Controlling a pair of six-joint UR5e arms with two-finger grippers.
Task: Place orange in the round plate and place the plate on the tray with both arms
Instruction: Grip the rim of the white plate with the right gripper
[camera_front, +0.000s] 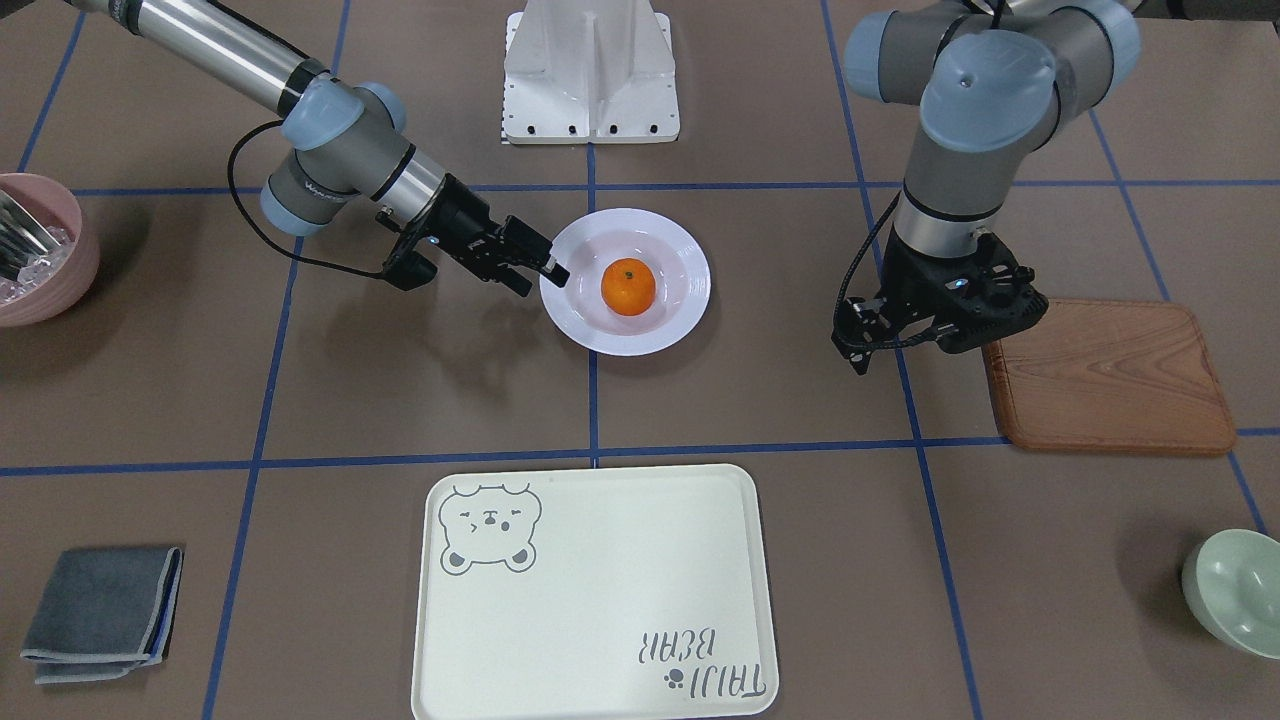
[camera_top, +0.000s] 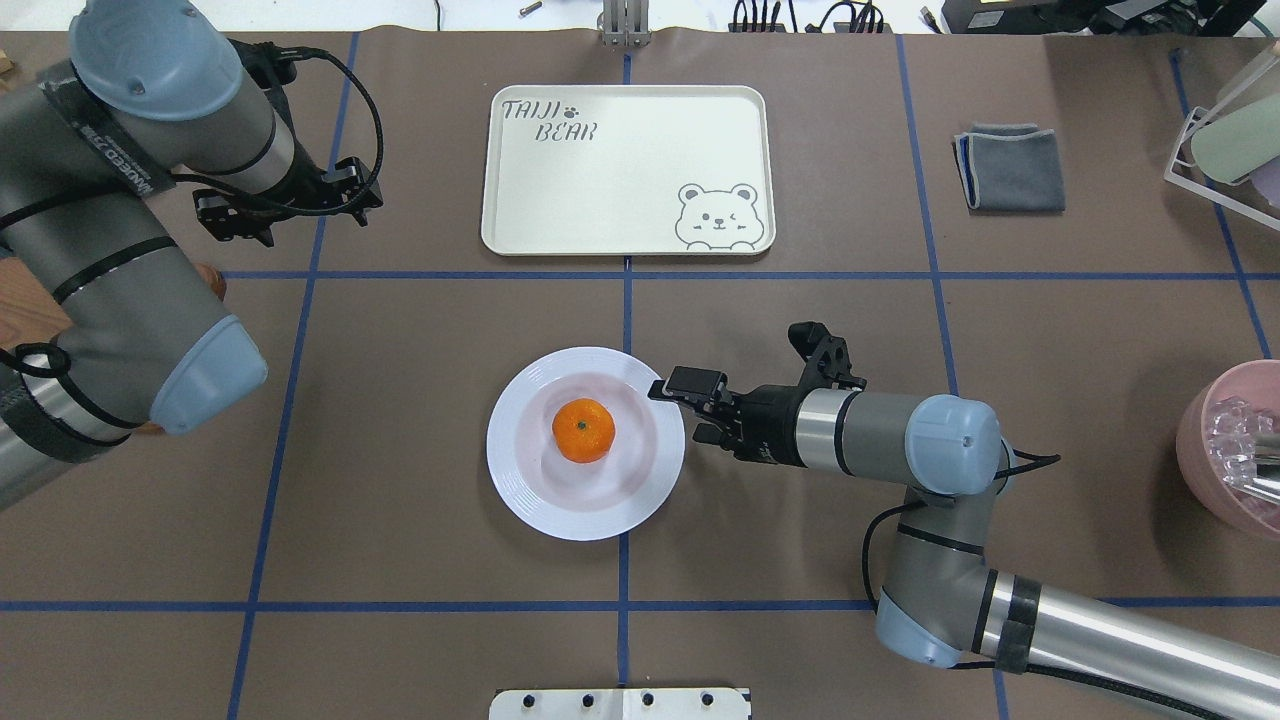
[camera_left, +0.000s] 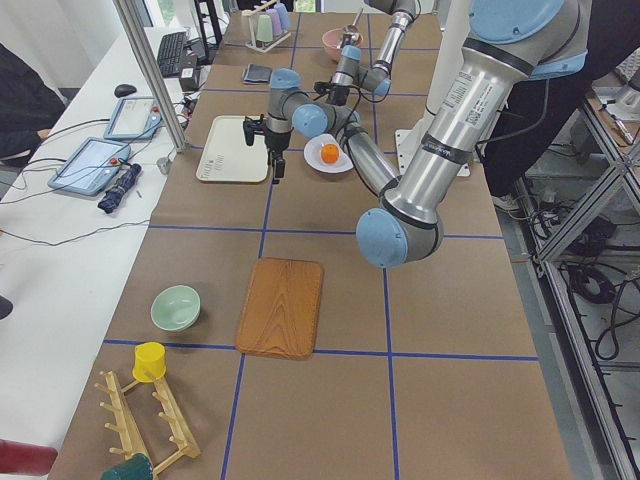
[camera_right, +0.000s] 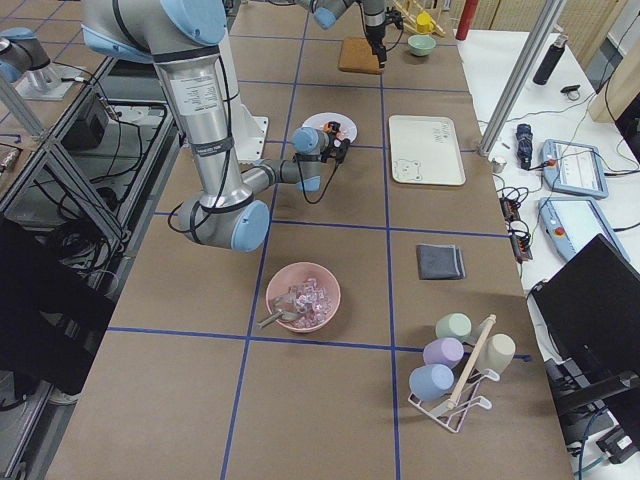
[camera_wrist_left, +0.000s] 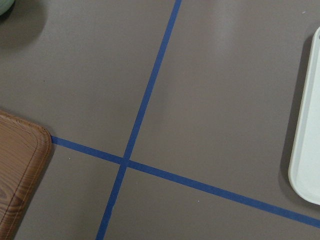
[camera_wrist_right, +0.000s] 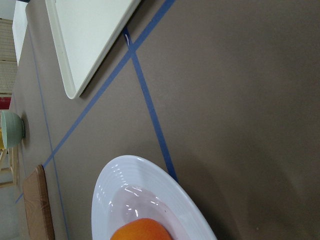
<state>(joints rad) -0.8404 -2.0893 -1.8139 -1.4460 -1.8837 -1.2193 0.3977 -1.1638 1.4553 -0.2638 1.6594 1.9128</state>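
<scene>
The orange (camera_front: 628, 287) lies in the middle of the white round plate (camera_front: 680, 250), which sits flat on the table between the arms. My right gripper (camera_front: 540, 278) reaches in at a slant from the side. It is open, with its fingers spread at the plate's rim (camera_top: 668, 470) on the robot's right. My left gripper (camera_top: 285, 205) hangs pointing down over bare table between the wooden board and the tray (camera_top: 640, 170). This gripper is open too. The tray holds nothing and lies beyond the plate, away from the robot.
A wooden board (camera_front: 1110, 375) lies beside the left gripper, with a pale green bowl (camera_front: 1235, 590) beyond it. A pink bowl (camera_front: 40, 250) of clear pieces and a folded grey cloth (camera_front: 100, 610) are on the robot's right. A cup rack (camera_top: 1230, 140) stands at the far right corner.
</scene>
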